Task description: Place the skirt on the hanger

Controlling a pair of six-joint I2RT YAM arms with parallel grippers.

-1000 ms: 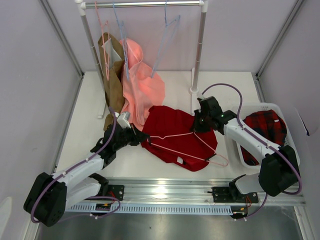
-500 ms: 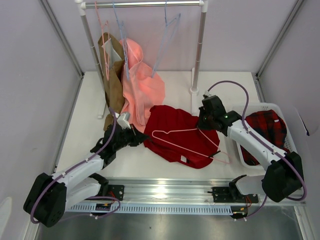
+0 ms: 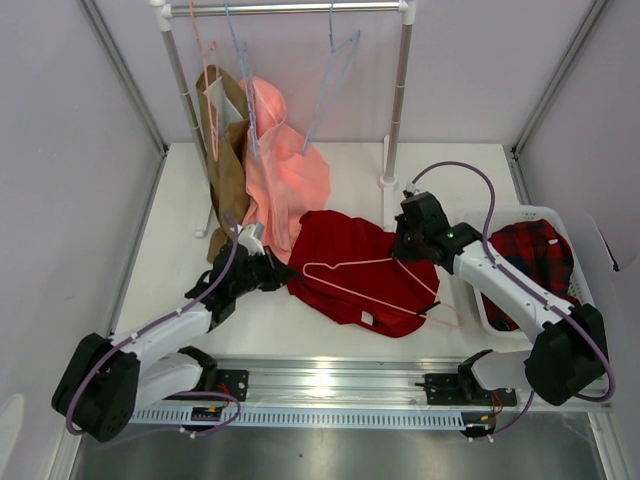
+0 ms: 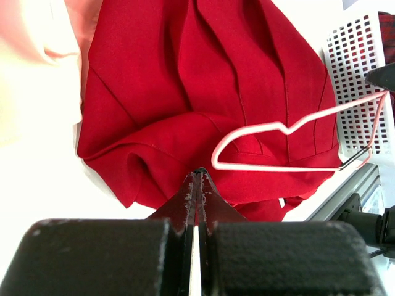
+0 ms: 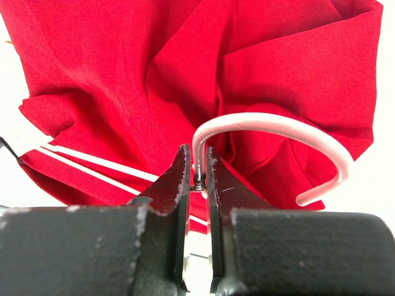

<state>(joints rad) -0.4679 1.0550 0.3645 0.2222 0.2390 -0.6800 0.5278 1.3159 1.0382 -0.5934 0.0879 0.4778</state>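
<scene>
The dark red skirt lies crumpled on the white table between my two arms, its small white label near the front hem. The pale pink hanger is held above it. My right gripper is shut on the hanger's twisted neck, just below the hook, over the skirt's right side. My left gripper is shut, its tips above the skirt's left edge, holding nothing. One hanger corner shows just beyond them.
A clothes rack post stands behind the skirt. On its rail hang a brown garment, a salmon-pink garment and light blue hangers. A white basket with plaid cloth sits right. A metal rail runs along the front.
My right gripper has shifted slightly right with the hanger, dragging the skirt's front part right. The left gripper has barely moved. Almost nothing has changed in the last half second.
</scene>
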